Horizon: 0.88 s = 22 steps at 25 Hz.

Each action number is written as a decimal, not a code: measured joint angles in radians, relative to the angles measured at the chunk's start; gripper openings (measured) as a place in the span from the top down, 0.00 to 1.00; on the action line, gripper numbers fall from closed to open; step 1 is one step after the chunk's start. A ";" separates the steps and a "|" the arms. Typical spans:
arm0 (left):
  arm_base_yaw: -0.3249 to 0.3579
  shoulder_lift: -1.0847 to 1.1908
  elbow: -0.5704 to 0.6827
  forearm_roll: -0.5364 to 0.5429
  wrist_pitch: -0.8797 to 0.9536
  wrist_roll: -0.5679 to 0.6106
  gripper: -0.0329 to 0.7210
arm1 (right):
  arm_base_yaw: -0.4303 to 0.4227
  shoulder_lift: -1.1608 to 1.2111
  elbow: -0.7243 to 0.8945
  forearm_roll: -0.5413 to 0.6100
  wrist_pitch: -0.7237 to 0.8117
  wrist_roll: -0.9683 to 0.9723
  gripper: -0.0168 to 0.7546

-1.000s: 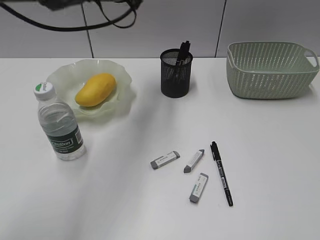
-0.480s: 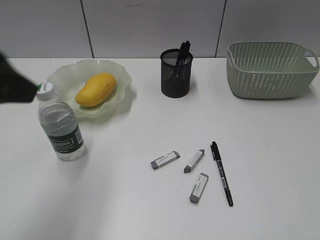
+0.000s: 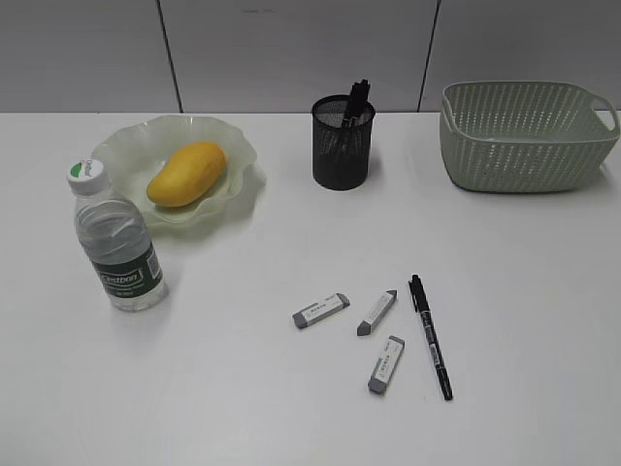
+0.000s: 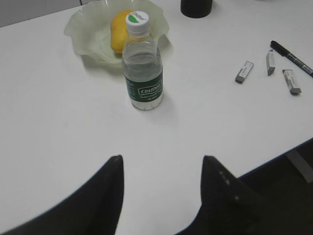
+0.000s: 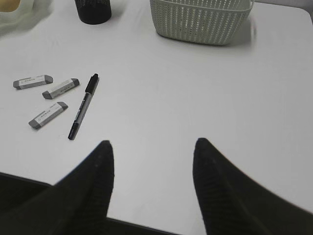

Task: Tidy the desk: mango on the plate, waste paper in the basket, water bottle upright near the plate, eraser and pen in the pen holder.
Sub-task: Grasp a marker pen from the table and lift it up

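The mango lies in the pale green plate at the back left; it also shows in the left wrist view. The water bottle stands upright in front of the plate, also in the left wrist view. Three grey-and-white erasers and a black pen lie on the desk. The pen holder holds dark pens. The basket stands back right. The waste paper is out of view. My left gripper and right gripper are open and empty, off the exterior view.
The desk's near edge shows in both wrist views, with dark floor beyond. A grey panelled wall runs behind the desk. In the right wrist view the erasers and the pen lie to the left of the gripper, the basket ahead.
One second ago a dark arm with cables hung at the top left. Half a second ago it showed at the left edge by the bottle cap. Now it is out of the exterior view.
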 joint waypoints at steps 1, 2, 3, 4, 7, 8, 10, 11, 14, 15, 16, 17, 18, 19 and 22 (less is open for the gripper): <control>0.007 -0.028 0.006 -0.001 -0.001 0.000 0.45 | 0.000 0.000 0.000 0.000 0.000 0.000 0.43; 0.010 -0.048 0.009 -0.001 -0.003 0.000 0.45 | 0.000 0.000 0.000 0.000 0.000 0.000 0.43; 0.012 -0.061 0.009 -0.001 -0.006 0.000 0.45 | 0.000 0.000 0.000 0.000 0.000 -0.002 0.43; 0.015 -0.067 0.009 -0.001 -0.009 0.000 0.45 | 0.000 0.000 0.000 0.000 -0.003 -0.008 0.43; 0.017 -0.071 0.009 -0.007 -0.011 0.000 0.45 | 0.000 0.037 -0.014 0.000 -0.042 -0.026 0.43; 0.017 -0.072 0.010 -0.009 -0.012 0.000 0.45 | 0.000 0.081 -0.019 0.000 -0.064 -0.027 0.43; 0.021 -0.078 0.010 -0.018 -0.013 0.001 0.45 | 0.000 0.219 -0.022 0.000 -0.104 -0.027 0.43; 0.031 -0.079 0.010 -0.027 -0.013 0.001 0.45 | 0.000 0.322 -0.023 0.001 -0.142 -0.027 0.43; 0.103 -0.079 0.010 -0.033 -0.014 0.001 0.45 | 0.000 0.700 -0.058 0.033 -0.274 -0.021 0.43; 0.138 -0.079 0.010 -0.033 -0.014 0.001 0.45 | 0.000 0.830 -0.086 0.058 -0.311 -0.018 0.43; 0.168 -0.079 0.010 -0.033 -0.015 0.001 0.45 | 0.000 0.937 -0.116 0.080 -0.344 -0.011 0.43; 0.205 -0.079 0.010 -0.034 -0.015 0.001 0.45 | 0.000 1.086 -0.151 0.109 -0.377 -0.005 0.43; 0.241 -0.079 0.010 -0.035 -0.015 0.001 0.45 | 0.000 1.188 -0.199 0.133 -0.401 0.000 0.43; 0.275 -0.079 0.010 -0.035 -0.015 0.001 0.45 | 0.000 1.305 -0.252 0.152 -0.415 0.003 0.43; 0.346 -0.091 0.010 -0.036 -0.015 0.001 0.45 | 0.007 1.586 -0.396 0.203 -0.420 0.007 0.43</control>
